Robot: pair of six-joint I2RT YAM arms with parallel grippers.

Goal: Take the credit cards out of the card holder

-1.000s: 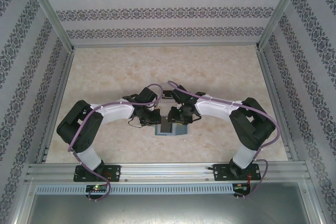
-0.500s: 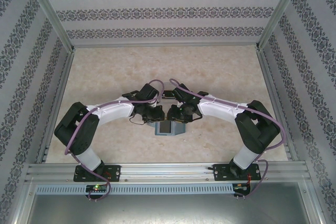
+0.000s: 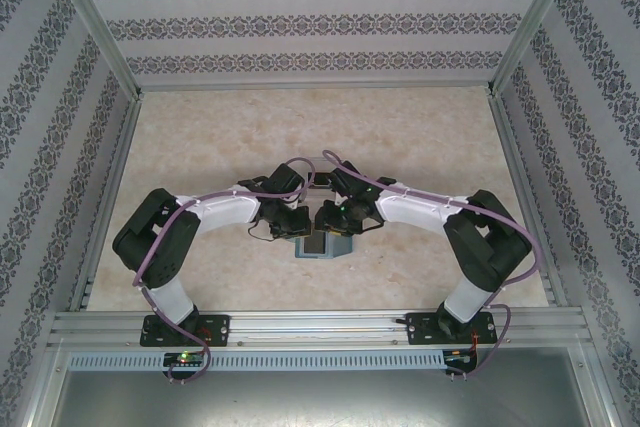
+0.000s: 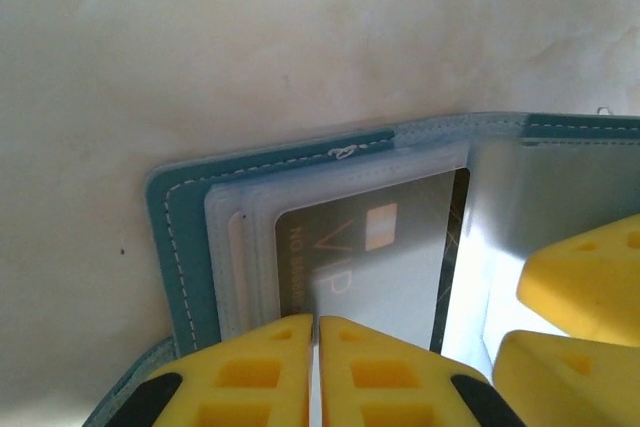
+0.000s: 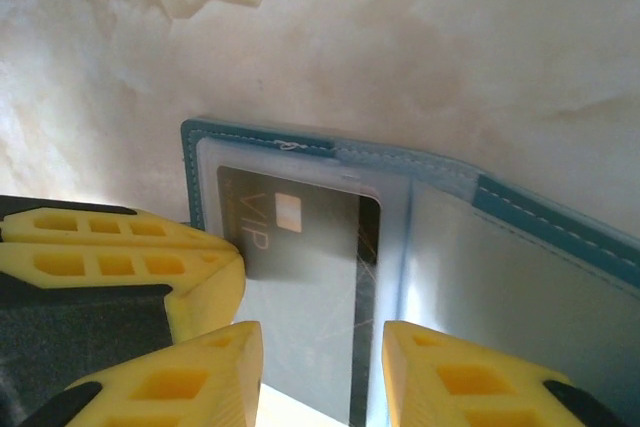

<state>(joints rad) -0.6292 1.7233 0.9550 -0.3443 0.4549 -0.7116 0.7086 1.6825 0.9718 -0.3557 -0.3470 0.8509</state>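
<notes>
The teal card holder lies open on the table between both grippers. In the left wrist view its teal border frames clear sleeves, with a dark grey credit card marked VIP inside the left panel. My left gripper is shut, its tips resting at that panel's near edge with a thin pale sliver between the pads. My right gripper is open, its fingers straddling the card's right edge and the holder's fold. The right panel looks pale grey.
The holder sits on a pale marbled table near its front middle. Patterned walls and metal frame rails close in the sides and back. Both grippers crowd together, almost touching, above the holder.
Both arms' elbows shifted slightly. The grippers stayed together over the holder, which has not moved.
</notes>
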